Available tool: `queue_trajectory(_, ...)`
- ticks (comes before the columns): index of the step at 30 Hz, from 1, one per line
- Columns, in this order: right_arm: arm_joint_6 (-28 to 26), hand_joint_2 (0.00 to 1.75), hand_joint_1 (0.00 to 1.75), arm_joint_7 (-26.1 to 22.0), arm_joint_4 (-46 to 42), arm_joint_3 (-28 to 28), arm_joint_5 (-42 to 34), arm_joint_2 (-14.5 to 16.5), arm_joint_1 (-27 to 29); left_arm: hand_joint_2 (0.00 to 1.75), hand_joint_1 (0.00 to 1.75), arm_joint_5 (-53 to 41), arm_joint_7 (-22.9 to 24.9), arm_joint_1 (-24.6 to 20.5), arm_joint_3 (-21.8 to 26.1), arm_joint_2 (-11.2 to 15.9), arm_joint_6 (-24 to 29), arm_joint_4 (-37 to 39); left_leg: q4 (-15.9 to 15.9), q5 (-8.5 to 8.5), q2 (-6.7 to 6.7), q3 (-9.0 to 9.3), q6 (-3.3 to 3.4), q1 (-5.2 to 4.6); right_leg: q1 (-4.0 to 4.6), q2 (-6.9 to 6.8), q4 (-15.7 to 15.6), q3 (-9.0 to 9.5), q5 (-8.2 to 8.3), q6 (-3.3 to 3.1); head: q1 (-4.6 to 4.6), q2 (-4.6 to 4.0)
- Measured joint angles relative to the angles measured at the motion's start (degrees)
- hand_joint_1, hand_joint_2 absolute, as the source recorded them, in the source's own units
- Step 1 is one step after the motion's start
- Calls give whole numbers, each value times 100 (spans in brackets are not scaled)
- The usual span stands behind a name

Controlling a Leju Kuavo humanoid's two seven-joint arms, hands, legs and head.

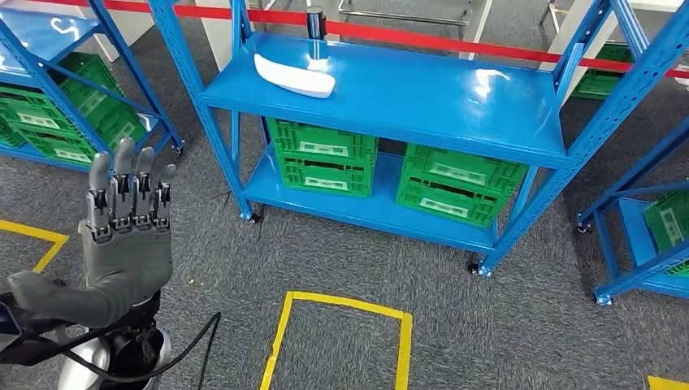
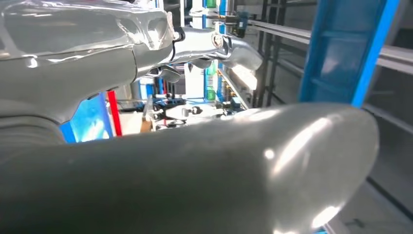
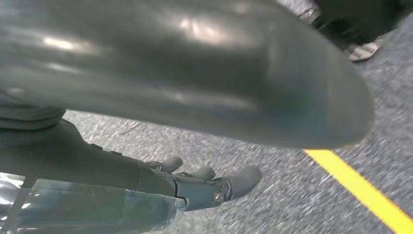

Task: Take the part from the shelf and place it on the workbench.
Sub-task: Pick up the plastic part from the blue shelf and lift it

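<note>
Half the right hand (image 3: 195,187) thumb-hidden.

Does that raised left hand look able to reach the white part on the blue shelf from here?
Probably not yet. The left hand is raised and empty, well short of the white part on the top shelf. Nothing blocks the way.

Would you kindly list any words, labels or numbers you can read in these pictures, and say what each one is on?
No text can be read.
Green crates: white labels on their fronts, too small and blurred to read.
White part on the blue shelf: no markings visible.
Yellow floor tape: plain lines, no lettering.
</note>
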Motion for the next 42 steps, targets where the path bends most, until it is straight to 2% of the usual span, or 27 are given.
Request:
queue_trajectory(2, 0, 0, 0, 9, 21, -2, -8, -11, 6, 0, 0, 27, -19, 3, -69, 31, -4, 41, -17, 4, -22, 4, 11, -6, -7, 12, 732, -408, -244, -7, 3, 0)
queue_trajectory(3, 0, 0, 0, 14, 34, -2, -8, -13, 10, 0, 0, 35, -38, 8, -98, 49, -5, 68, -15, -1, -35, 4, 7, -7, -16, 13, 923, -534, -271, 23, 1, 0)
queue_trajectory(4, 1, 0, 0, 19, 46, -2, -8, -13, 10, 0, 0, 39, -62, 8, -122, 68, -7, 93, -10, -8, -49, 7, -2, -6, -31, 13, 891, -550, -206, 75, 2, 0)
queue_trajectory(5, 1, 0, 0, 21, 56, -2, -8, -11, 9, 0, 0, 40, -85, 8, -139, 86, -10, 111, 3, -20, -64, 12, -19, -1, -51, 12, 617, -439, -57, 139, 2, 0)
queue_trajectory(7, 1, 0, 0, 22, 65, -2, -9, -9, -1, 0, 0, 41, -124, 6, -156, 115, -17, 136, 77, -77, -86, 3, -84, -4, -87, 17, -200, -53, 283, 226, 6, 0)
queue_trajectory(9, 2, 0, 0, 23, 76, -2, -11, -4, -19, 0, 0, 45, -150, 2, -165, 143, -29, 150, 165, -148, -98, -22, -156, -21, -81, 24, -596, 153, 419, 159, 3, 0)
queue_trajectory(11, 6, 0, 0, 21, 87, -2, -17, 5, -32, 0, 0, 46, -159, -2, -181, 168, -46, 155, 199, -191, -99, -32, -200, -15, -67, 27, -590, 163, 407, 36, 0, 0)
queue_trajectory(13, 13, 0, 0, 10, 95, -2, -24, 21, -34, 0, 0, 49, -161, -6, -195, 192, -55, 156, 324, -283, -86, -84, -253, 8, -89, 28, -600, 191, 394, -39, -4, 0)
queue_trajectory(15, 16, 0, 0, -8, 98, -3, -28, 32, -37, 0, 0, 52, -161, -12, -202, 215, -55, 156, 863, -559, -66, -347, -324, 35, -103, 26, -606, 224, 373, -97, -14, 0)
queue_trajectory(17, 16, 0, 0, -20, 99, -4, -29, 36, -39, 0, 0, 53, -161, -14, -210, 235, -55, 160, 1666, -873, -48, -783, -370, 62, -88, 25, -603, 240, 348, -128, -17, 0)
queue_trajectory(18, 17, 0, 0, -23, 100, -4, -28, 39, -38, 0, 0, 53, -161, -14, -213, 245, -56, 163, 1919, -919, -42, -943, -373, 70, -77, 25, -602, 250, 333, -132, -19, 0)
queue_trajectory(19, 17, 0, 0, -25, 102, -4, -27, 40, -37, 0, 0, 53, -161, -16, -215, 255, -58, 165, 1954, -850, -38, -998, -360, 72, -64, 27, -602, 269, 315, -132, -19, 0)
queue_trajectory(21, 18, 0, 0, -27, 106, -4, -22, 50, -38, 0, 0, 53, -162, -33, -218, 270, -63, 167, 1353, -435, -36, -750, -267, 52, -29, 31, -608, 341, 269, -131, -19, 0)
queue_trajectory(23, 14, 0, 0, -27, 111, -3, -16, 83, -53, 0, 0, 51, -168, -67, -220, 277, -63, 166, 581, -132, 0, -378, -107, -8, -9, 30, -628, 410, 224, -115, -9, 0)
queue_trajectory(25, 7, 0, 0, -21, 119, -3, -10, 119, -78, 0, 0, 27, -185, -94, -220, 282, -56, 158, 256, -117, 34, -231, 3, -72, -12, 18, -642, 443, 219, -60, -2, 0)
queue_trajectory(27, 3, 0, 0, -10, 125, -2, -5, 137, -92, 0, 0, -20, -205, -98, -221, 287, -47, 149, 105, -122, 25, -100, 59, -81, -17, 1, -622, 485, 268, 33, -5, 0)
queue_trajectory(29, 2, 0, 0, -3, 131, 1, -3, 149, -105, 0, 0, -58, -221, -104, -228, 289, -39, 140, -35, -103, 15, 112, 94, -58, -24, 1, -432, 441, 207, 65, 3, 0)
queue_trajectory(30, 2, 0, 0, -1, 133, 1, -3, 149, -115, 0, 0, -74, -227, -102, -234, 288, -34, 137, -73, -100, 13, 185, 95, -47, -28, 7, -188, 303, 91, 42, 7, 0)
queue_trajectory(32, 1, 0, 0, 2, 136, 1, -8, 133, -125, 0, 0, -98, -230, -81, -243, 288, -21, 136, -78, -133, -3, 219, 90, -50, -32, 16, 537, -162, -174, 17, 6, 0)
queue_trajectory(33, 1, 0, 0, 4, 137, 0, -9, 122, -119, 0, 0, -107, -231, -60, -245, 288, -14, 136, -76, -162, -19, 235, 81, -49, -41, 19, 824, -392, -251, 39, 4, 0)
queue_trajectory(34, 1, 0, 0, 4, 139, 0, -9, 116, -110, 0, 0, -114, -231, -39, -246, 288, -9, 136, -74, -196, -36, 264, 64, -43, -54, 20, 926, -531, -234, 83, 3, 0)
queue_trajectory(35, 1, 0, 0, 5, 140, 0, -9, 110, -102, 0, 0, -119, -231, -19, -246, 288, -6, 136, -68, -239, -51, 311, 39, -33, -74, 20, 801, -550, -111, 154, 4, 0)
queue_trajectory(37, 1, 0, 0, 4, 145, 0, -10, 104, -91, 0, 0, -133, -233, 7, -246, 288, -2, 135, -34, -363, -69, 411, -34, -10, -126, 14, 36, -310, 356, 304, 9, 0)
queue_trajectory(38, -2, 0, 0, 3, 153, 0, -10, 105, -91, 0, 0, -150, -236, 15, -246, 288, 2, 134, -6, -431, -74, 450, -77, -9, -135, 12, -312, -195, 511, 311, 18, 0)
queue_trajectory(40, -11, 0, 0, 3, 169, -1, -14, 106, -100, 0, 0, -193, -244, 31, -246, 288, 14, 120, 36, -535, -76, 460, -155, -22, -117, 16, -602, -97, 624, 176, 23, 0)
queue_trajectory(41, -14, 0, 0, 2, 174, -1, -14, 107, -103, 0, 0, -212, -248, 41, -247, 288, 21, 111, 48, -566, -79, 474, -183, -22, -97, 23, -601, -94, 583, 77, 19, 0)
queue_trajectory(42, -15, 0, 0, 2, 174, -1, -13, 107, -102, 0, 0, -226, -250, 51, -249, 288, 26, 98, 68, -587, -77, 464, -204, -12, -100, 33, -593, -64, 581, 17, 9, 0)
